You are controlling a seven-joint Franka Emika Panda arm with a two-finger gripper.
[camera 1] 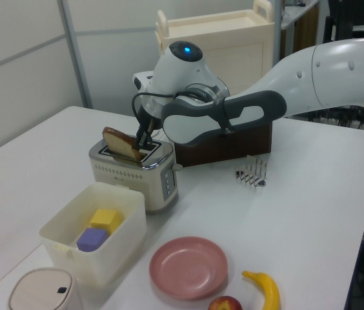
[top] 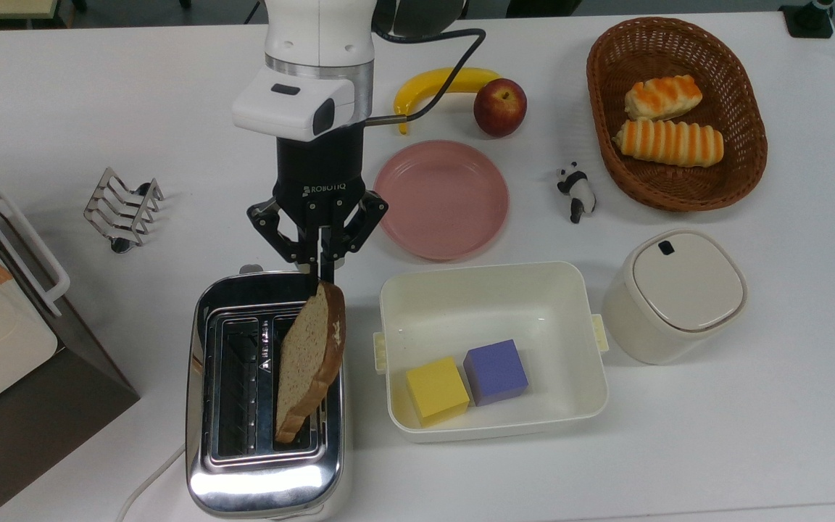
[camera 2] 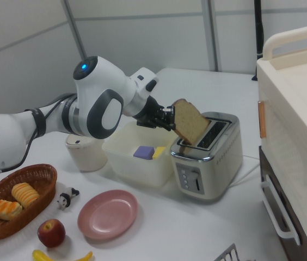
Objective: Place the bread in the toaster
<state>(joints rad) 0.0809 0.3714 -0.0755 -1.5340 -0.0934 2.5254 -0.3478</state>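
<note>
In the top view, the shiny chrome two-slot toaster (top: 267,395) is hemmed at three o'clock by the cream rectangular plastic tub (top: 491,348), just beside it, and at nine o'clock by the brown and cream cabinet (top: 4,341). Bare white table (top: 62,94) lies open toward eleven o'clock, past the small wire toast rack (top: 122,209).
</note>
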